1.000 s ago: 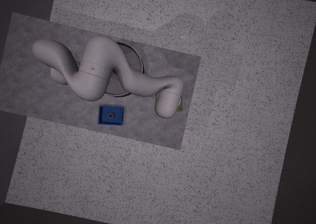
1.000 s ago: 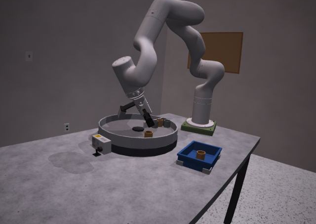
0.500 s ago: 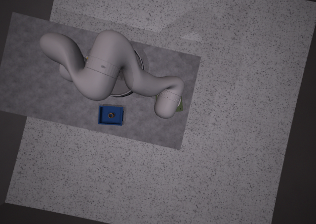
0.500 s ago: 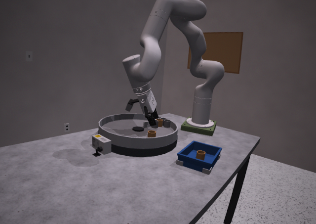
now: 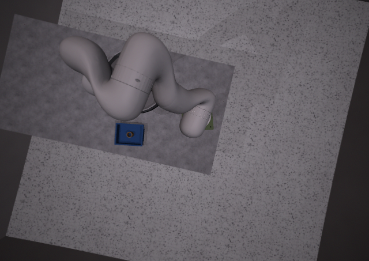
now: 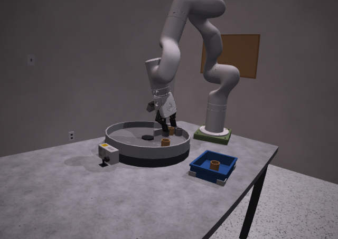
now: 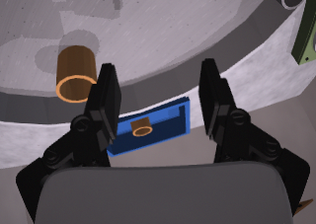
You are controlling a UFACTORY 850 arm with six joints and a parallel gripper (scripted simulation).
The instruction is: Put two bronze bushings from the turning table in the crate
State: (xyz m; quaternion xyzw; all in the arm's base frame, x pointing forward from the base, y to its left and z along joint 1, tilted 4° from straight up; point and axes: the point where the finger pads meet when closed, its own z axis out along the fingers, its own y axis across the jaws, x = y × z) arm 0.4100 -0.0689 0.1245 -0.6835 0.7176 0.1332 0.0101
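The blue crate [image 5: 116, 136] [image 6: 200, 171] [image 7: 182, 127] holds one upright bronze bushing [image 5: 127, 134] [image 6: 214, 166] [image 7: 140, 122]. On the turning table [image 6: 147, 152] [image 7: 30, 108], a bronze bushing [image 6: 165, 143] [image 7: 76, 63] stands near the front wall; in the wrist view it is left of the left finger, outside the fingers. Another bronze bushing [image 6: 171, 131] stands further back between two grey bushings [image 6: 165, 134] [image 6: 178, 132]. My gripper [image 6: 169, 129] [image 7: 158, 77] is open and empty, low over the turning table. In the top view the arm hides the gripper and most of the turning table.
A low divider [image 6: 157, 133] and a dark round hub [image 6: 147, 137] are inside the turning table's raised wall. A small sensor box [image 6: 110, 154] stands outside it at the front left. The arm's green base plate [image 5: 210, 127] [image 6: 211, 138] [image 7: 305, 43] is behind the crate.
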